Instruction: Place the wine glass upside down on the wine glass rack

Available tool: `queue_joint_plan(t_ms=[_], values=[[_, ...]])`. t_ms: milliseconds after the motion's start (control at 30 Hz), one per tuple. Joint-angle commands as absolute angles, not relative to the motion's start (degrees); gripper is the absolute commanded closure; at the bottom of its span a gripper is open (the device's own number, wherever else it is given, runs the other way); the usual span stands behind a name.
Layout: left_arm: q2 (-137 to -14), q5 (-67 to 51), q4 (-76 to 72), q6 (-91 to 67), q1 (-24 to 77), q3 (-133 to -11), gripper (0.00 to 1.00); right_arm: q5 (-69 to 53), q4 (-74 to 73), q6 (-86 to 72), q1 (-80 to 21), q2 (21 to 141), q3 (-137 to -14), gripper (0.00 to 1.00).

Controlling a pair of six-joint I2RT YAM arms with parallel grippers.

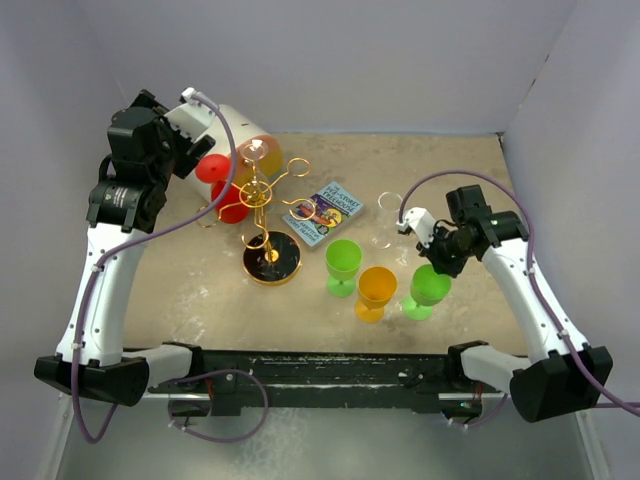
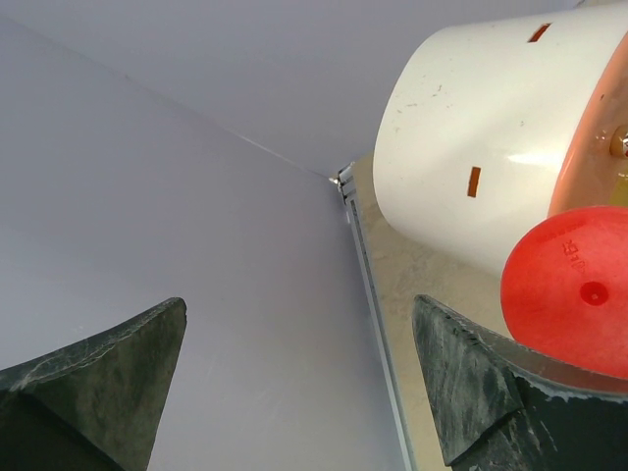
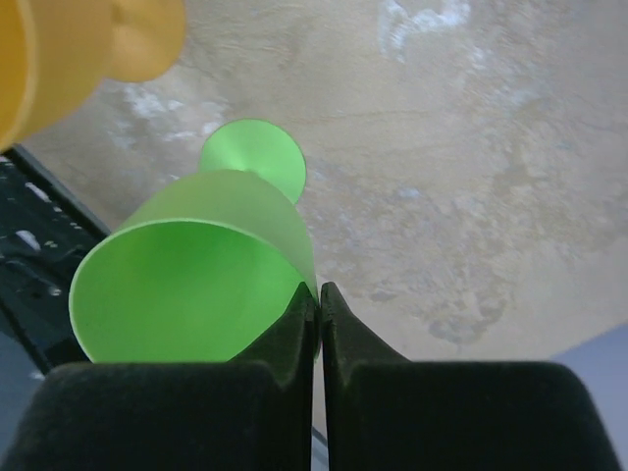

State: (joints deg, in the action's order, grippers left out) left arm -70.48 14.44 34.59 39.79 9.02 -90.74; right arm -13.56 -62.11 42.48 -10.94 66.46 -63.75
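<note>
Wine glass rim in right jaws; red foot embossing perhaps numerals

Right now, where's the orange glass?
Top view, right of centre near the front edge: the orange glass stands between the left green glass and the right green glass.

The left arm stands tall with its wrist bent over, and the left gripper has its jaws spread wide. The right arm reaches inward and low. The jaws of the right gripper are pressed together (barely a slit shows), pinching the rim of the green wine glass.
</note>
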Motion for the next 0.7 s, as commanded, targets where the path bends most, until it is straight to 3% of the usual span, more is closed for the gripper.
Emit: queue_joint_plan(t_ms=[0, 667], values=[[-69.10, 15.45, 31.20, 37.83, 8.61, -91.14, 0.01, -0.98, -58.23, 41.85, -10.53, 63.92, -68.16, 1.00], [-68.27, 12.12, 32.92, 35.94, 8.61, -93.11, 0.01, 18.33, -38.37, 36.57, -5.27, 72.97, -87.07, 1.00]])
